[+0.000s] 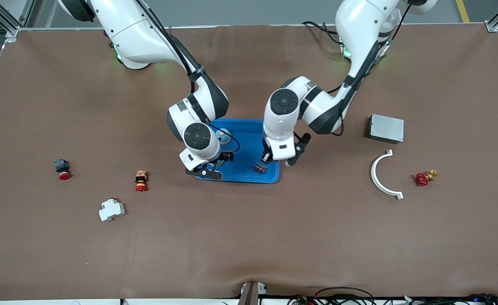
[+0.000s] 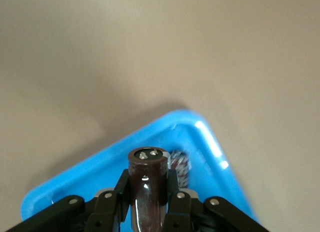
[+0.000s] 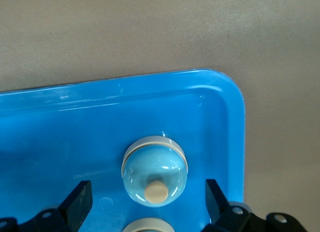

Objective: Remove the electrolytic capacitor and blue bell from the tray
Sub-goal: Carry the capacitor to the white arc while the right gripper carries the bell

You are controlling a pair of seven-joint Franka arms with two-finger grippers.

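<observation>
Brown mat; glossy blue tray point(image 1: 249, 127); domed bell point(image 3: 155, 172).

A brown mat point(image 1: 249, 237) is covering the bench, wrinkling slightly along the edge nearest the front camera. Grey floor point(image 1: 253, 12) is showing above the bench's top edge, with a yellow line point(image 1: 463, 10) crossing one corner. Aluminium frame posts point(image 1: 3, 19) are standing at the corners. Cables point(image 1: 342, 294) are trailing along the bottom.

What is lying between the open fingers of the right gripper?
In the right wrist view, a bell stands on the blue tray between the right gripper's fingers, untouched.
</observation>
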